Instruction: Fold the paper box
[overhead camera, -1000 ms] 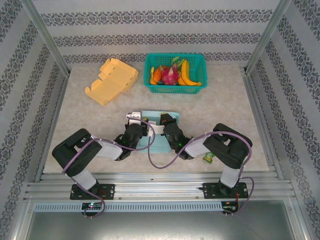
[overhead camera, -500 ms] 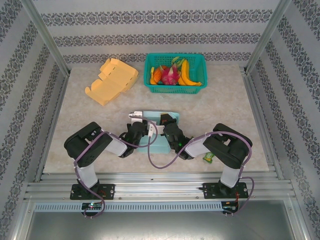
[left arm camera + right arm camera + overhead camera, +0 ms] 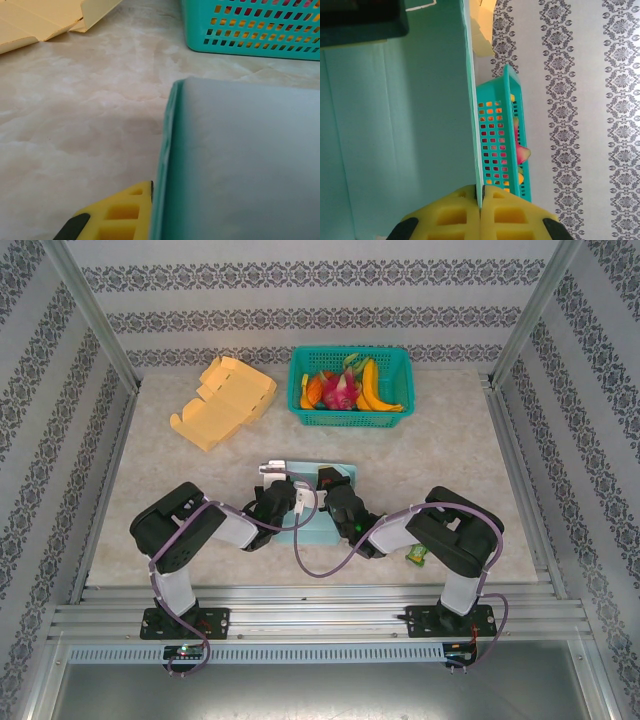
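Teal paper box (image 3: 395,125), mid-counter (image 3: 180,480). Left arm newly swung inward; left claw (image 3: 283,492) at its 9 o'clock wall, nearly closed on it. Right claw (image 3: 481,200) pinched on an edge. Folding seemingly underway.

Overhead and close wrist cameras all see basket (image 3: 350,418).

Both arms folded inward, wrists near each other. Right claw (image 3: 481,202) pinched closed; left claw (image 3: 280,485) nearly closed.
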Robot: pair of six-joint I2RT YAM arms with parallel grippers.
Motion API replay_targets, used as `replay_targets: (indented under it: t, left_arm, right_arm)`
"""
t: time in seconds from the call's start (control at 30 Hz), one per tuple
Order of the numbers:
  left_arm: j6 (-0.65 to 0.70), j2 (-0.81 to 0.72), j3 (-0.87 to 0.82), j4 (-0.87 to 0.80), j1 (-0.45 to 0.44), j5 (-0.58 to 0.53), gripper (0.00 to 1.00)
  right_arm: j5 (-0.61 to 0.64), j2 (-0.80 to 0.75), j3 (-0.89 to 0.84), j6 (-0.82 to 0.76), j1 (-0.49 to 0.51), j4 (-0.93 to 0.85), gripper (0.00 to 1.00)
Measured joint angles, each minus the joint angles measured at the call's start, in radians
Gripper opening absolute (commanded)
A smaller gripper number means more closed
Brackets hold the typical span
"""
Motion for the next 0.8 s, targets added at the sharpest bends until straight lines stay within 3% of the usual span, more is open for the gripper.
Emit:
replay_targets:
  t: [0.3,0.8]
  left_arm:
    - [-0.026,-0.015,-0.008,0.007,0.019,0.053,0.25]
    - [-0.034,-0.235,-0.108,-0.005,0.040,0.156,0.40]
  right_arm:
    - [0.013,0.002,0.000,0.019,-0.003,-0.005,0.00]
    - [0.025,0.002,0.000,0.055,-0.003,0.021,0.00]
